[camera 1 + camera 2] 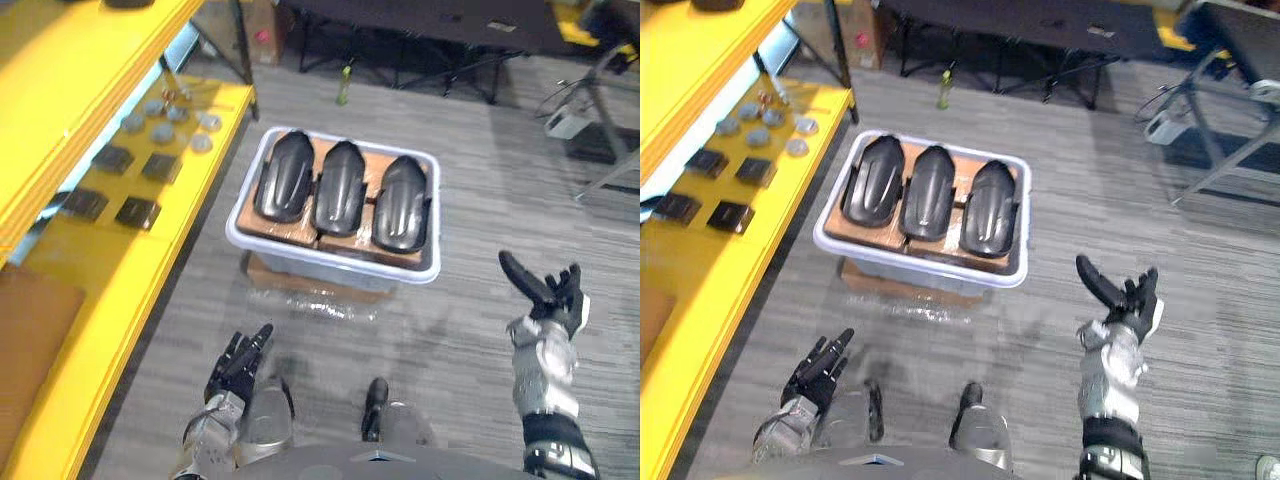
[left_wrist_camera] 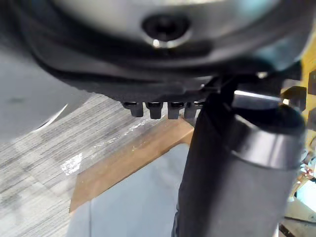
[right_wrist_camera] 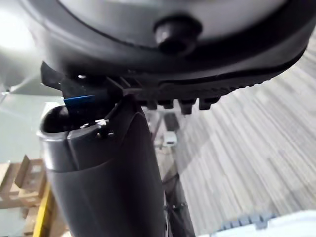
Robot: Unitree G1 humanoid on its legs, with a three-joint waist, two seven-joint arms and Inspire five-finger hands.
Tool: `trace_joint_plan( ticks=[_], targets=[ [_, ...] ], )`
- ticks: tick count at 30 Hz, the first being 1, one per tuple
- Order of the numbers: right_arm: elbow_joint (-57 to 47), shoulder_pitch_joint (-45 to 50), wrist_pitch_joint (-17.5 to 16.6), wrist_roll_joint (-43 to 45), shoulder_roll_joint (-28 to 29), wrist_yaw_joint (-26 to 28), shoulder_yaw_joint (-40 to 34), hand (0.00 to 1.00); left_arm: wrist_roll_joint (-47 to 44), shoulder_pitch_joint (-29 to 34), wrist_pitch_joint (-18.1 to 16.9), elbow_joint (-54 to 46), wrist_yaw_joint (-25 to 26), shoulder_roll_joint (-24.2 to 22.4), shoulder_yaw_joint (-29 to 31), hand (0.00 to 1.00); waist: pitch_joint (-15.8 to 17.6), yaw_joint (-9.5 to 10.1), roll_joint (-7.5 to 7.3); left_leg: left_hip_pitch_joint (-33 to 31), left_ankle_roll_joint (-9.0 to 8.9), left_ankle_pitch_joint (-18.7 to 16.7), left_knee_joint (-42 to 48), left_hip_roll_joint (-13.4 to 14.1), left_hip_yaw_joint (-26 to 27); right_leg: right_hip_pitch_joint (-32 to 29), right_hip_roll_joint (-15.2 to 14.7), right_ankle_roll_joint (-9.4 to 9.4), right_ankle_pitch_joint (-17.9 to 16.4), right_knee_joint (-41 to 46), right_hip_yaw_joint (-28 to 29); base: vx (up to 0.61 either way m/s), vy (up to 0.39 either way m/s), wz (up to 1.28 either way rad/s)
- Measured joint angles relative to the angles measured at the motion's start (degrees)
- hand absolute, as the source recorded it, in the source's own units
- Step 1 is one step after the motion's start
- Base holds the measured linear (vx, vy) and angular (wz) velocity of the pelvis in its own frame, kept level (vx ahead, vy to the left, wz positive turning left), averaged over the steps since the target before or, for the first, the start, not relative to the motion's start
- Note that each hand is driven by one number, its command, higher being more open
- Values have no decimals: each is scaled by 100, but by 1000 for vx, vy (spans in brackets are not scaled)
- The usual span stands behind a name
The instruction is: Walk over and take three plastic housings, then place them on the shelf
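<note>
Left eye view: three plastic housings (image 1: 338,188) side by side in a bin (image 1: 330,259). My left hand (image 1: 235,372) and right hand (image 1: 550,305) have fingers released and empty. The yellow shelf (image 1: 170,240) is cut off at the picture's edge.

Soft, even overhead light fills the room. The yellow shelf (image 1: 120,290) glows bright, the black housings (image 1: 338,190) carry a dull sheen, and crinkled plastic film (image 1: 320,300) glints on the faintly shadowed floor (image 1: 470,260).
</note>
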Motion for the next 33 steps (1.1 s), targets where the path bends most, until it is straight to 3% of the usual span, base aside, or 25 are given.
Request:
trace_joint_plan(
  ticks=[5, 10, 13, 17, 21, 25, 32, 33],
  targets=[
    [1005, -1286, 134, 46, -577, -124, 124, 100, -89, -236, -160, 281, 27, 11, 9, 100, 487, 96, 161, -598, 118, 27, 381, -200, -243, -710, -330, 13, -322, 994, -57, -81, 58, 26],
    [1936, -2076, 199, 39, -1365, -149, 250, 100, -224, -244, -25, 788, 50, -7, -34, 100, 753, 203, 253, -1011, 218, 149, 425, -364, -379, -1128, -509, -2, -385, 1302, -123, -71, 32, 21],
    [2500, -2741, 331, 0, -1982, -230, 515, 100, -284, -280, -82, 850, -93, -5, -204, 100, 889, 198, 419, -1228, 288, 265, 407, -495, -410, -1395, -659, -6, -390, 1489, -123, -82, 42, 13],
    [2870, -3264, 439, -26, -2398, -208, 942, 100, -240, -403, -220, 966, -224, -2, -345, 100, 982, 229, 555, -1396, 309, 397, 313, -588, -431, -1624, -755, 3, -383, 1590, -118, -67, 18, 9],
    [3132, -3896, 790, -384, -2816, -122, 1440, 100, -222, -507, -456, 954, -348, 1, -656, 100, 1051, 326, 732, -1590, 327, 620, 108, -701, -445, -1921, -859, -1, -381, 1675, -119, -52, -7, 9],
    [3312, -4405, 1052, -699, -3089, -51, 1969, 100, -226, -612, -459, 942, -399, 3, -908, 100, 1090, 479, 919, -1707, 311, 717, 82, -715, -538, -2043, -875, -43, -407, 1805, -193, -9, -28, 11],
    [3533, -5087, 1483, -950, -3226, 185, 2520, 100, -248, -639, -461, 913, -457, 2, -984, 100, 1102, 578, 963, -1806, 266, 818, 60, -717, -651, -2162, -900, -144, -516, 2004, -299, 1, -29, 9],
    [3533, -5091, 1608, -1075, -3362, 309, 2613, 0, -248, -641, -462, 905, -480, 0, -991, 100, 1096, 608, 972, -1841, 264, 818, 67, -715, -666, -2190, -904, -147, -539, 2030, -308, -29, -21, 4]
  ],
)
